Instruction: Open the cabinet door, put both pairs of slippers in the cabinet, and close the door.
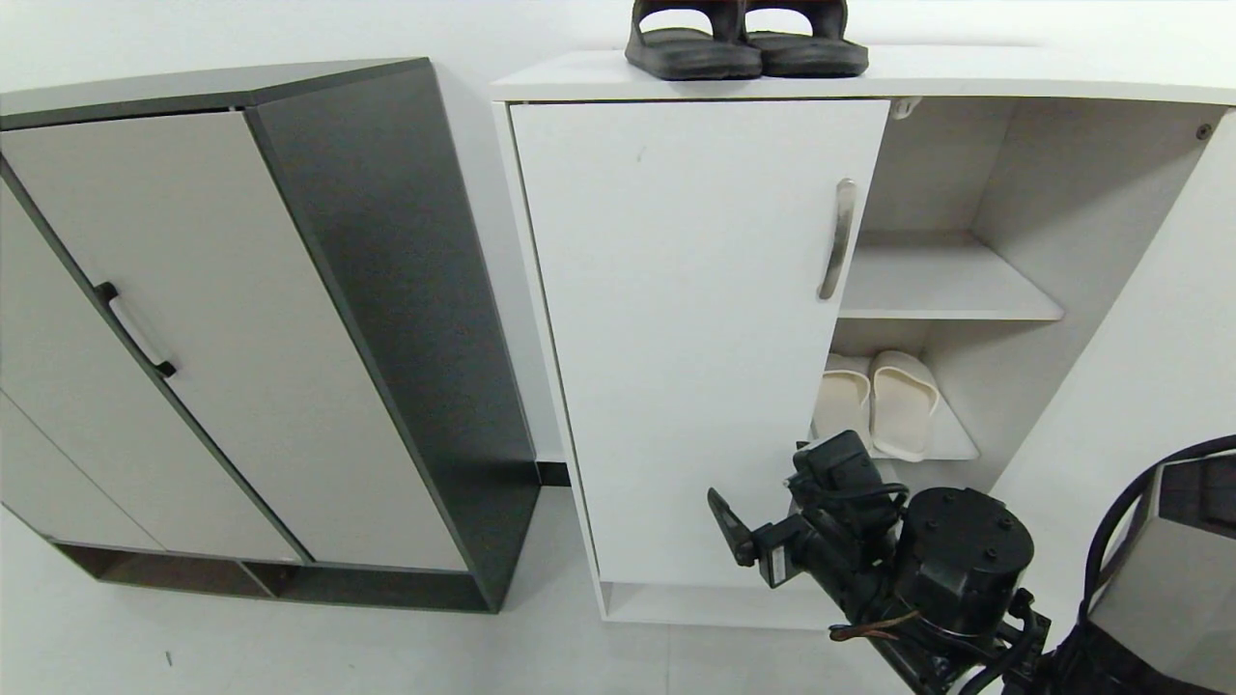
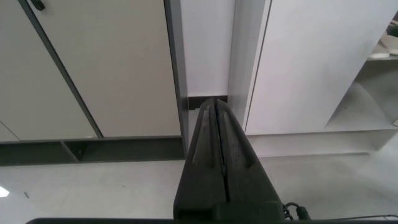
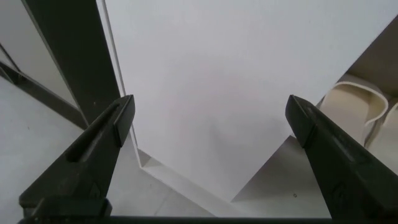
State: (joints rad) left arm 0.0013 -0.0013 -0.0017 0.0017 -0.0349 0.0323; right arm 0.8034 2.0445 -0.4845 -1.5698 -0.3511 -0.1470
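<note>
"Head view?"
"Black slippers [image 1: 745,43] sat atop the white cabinet [image 1: 579,82]; white slippers [image 1: 879,401] lay on its lower shelf [image 1: 951,444]."
"Left wrist?"
"Left claw [image 2: 214,106] was pressed closed, empty."
"Right wrist?"
"Right claw [image 3: 208,106] gaped wide, facing the closed door [image 3: 217,62]."

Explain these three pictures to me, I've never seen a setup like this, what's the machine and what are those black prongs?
This is a two-armed robot tidying slippers. The wide picture comes from a camera on its head, looking at a white cabinet open on one side. Black slippers sit on top; cream slippers lie on the lower shelf inside. A grey cabinet stands to the left. The other two pictures come from cameras on its wrists. The prongs are its fingers: open on the right gripper, facing the closed door, and pressed together on the left gripper. Neither holds anything.
</note>
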